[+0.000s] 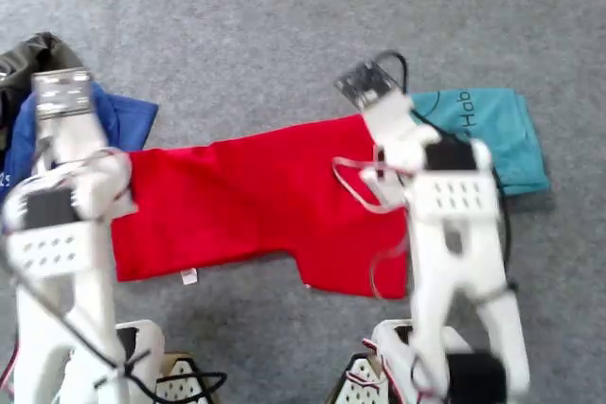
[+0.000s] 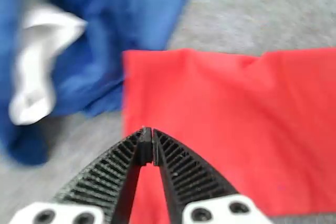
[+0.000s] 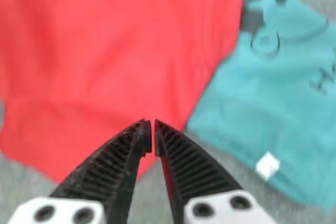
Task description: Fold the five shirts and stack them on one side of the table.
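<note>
A red shirt [image 1: 256,205] lies spread flat across the middle of the grey table [image 1: 284,44]. My left arm [image 1: 66,196] stands over its left edge. In the left wrist view my left gripper [image 2: 147,144] is shut with nothing in it, above the red shirt [image 2: 236,119] near a corner. My right arm [image 1: 445,186] stands over the shirt's right end. My right gripper [image 3: 152,129] is shut and empty, hanging over the red shirt [image 3: 105,51] close to a folded teal shirt [image 3: 273,114].
The folded teal shirt [image 1: 488,134] lies at the right of the table. A crumpled blue shirt [image 1: 118,120] and a dark garment [image 1: 28,59] lie at the far left. A white patch shows on the blue shirt [image 2: 105,35]. Bare grey table stretches behind the red shirt.
</note>
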